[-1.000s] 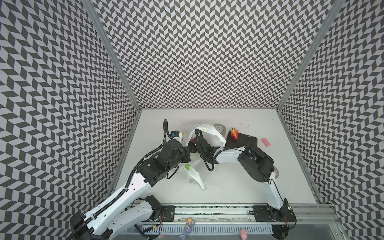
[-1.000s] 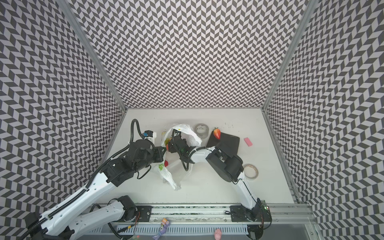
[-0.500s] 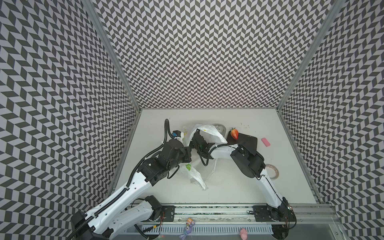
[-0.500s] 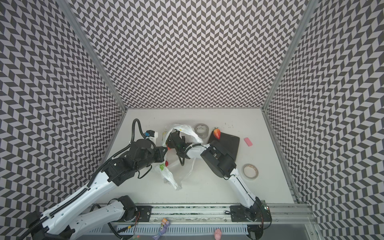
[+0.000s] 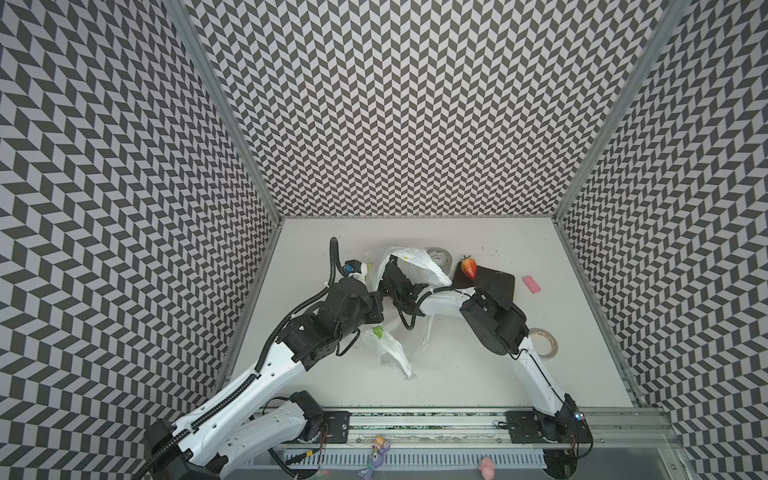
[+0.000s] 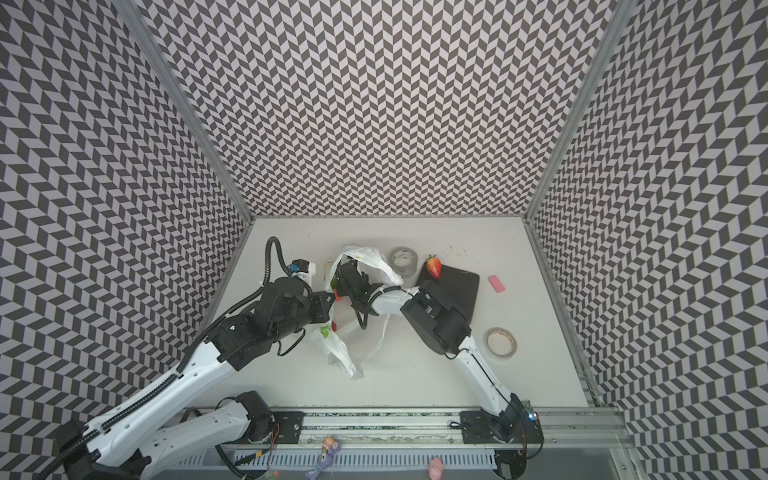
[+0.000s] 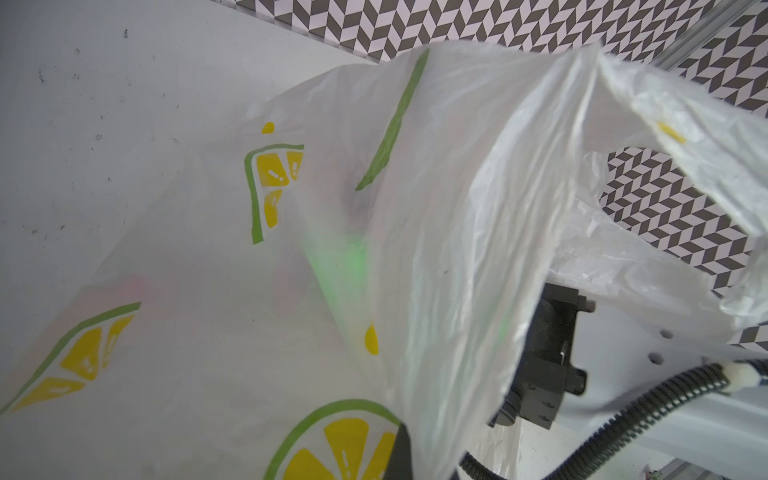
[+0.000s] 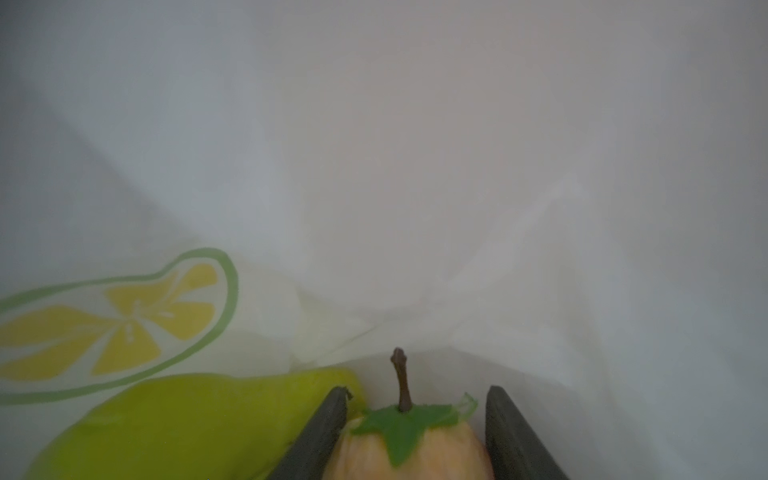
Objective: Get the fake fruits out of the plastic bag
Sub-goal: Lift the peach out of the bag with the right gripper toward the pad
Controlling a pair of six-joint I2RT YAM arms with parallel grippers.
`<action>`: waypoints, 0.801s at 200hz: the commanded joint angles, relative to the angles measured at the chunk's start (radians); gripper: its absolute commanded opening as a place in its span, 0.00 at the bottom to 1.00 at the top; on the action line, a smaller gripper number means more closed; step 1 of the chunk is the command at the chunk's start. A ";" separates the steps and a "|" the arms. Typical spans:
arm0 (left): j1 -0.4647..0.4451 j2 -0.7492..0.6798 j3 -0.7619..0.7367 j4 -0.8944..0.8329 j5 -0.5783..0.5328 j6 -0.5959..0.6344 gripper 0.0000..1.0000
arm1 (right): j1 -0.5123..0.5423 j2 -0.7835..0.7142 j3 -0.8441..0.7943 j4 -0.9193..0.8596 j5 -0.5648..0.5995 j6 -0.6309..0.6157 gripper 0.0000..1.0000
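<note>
left gripper [image 5: 378, 306]: closed on bag [image 5: 419, 259] | right gripper [image 8: 415, 392]: inside bag, jaws astride orange fruit [image 8: 409, 455] beside pear [image 8: 187, 419], cannot tell if clamped | strawberry [image 5: 469, 268]: outside bag

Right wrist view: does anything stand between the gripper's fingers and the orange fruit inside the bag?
Nothing visible does. The orange fruit sits between the fingers of the right gripper inside the bag; the pear lies outside them.
</note>
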 commanded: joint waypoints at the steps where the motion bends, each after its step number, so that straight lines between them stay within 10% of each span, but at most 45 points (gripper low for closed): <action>1: 0.002 -0.008 0.024 0.037 -0.037 -0.015 0.00 | 0.006 -0.092 -0.059 0.008 -0.074 -0.060 0.37; 160: 0.003 0.020 0.017 0.159 -0.061 -0.003 0.00 | 0.123 -0.732 -0.736 0.212 -0.282 -0.202 0.33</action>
